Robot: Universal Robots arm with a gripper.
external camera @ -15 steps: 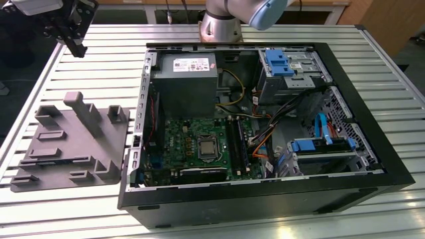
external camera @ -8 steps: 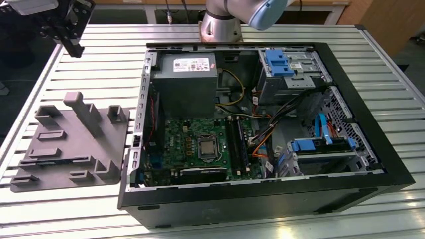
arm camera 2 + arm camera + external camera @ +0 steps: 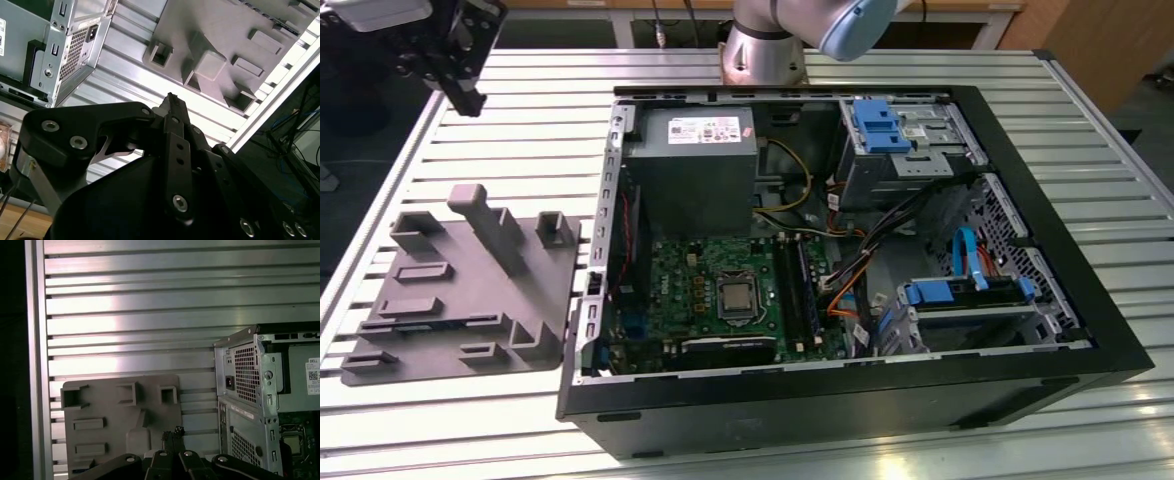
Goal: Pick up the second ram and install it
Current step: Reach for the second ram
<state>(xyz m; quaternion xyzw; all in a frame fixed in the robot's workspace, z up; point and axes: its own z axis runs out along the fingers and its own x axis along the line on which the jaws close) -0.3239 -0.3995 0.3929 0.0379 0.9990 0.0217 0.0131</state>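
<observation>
Closed, empty hand (image 3: 467,100) above the worktop (image 3: 520,130) beyond the gray tray (image 3: 454,300), well clear of the computer case (image 3: 854,400) beside the tray. No grip yet on the second ram; install unconfirmed.

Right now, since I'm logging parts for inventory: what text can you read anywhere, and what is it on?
Sticker on the power supply: "DELL"; other print too small to read.
Motherboard: any markings are too small to read.
Grey fixture: no text visible.
Nothing else can be quoted reliably.
</observation>
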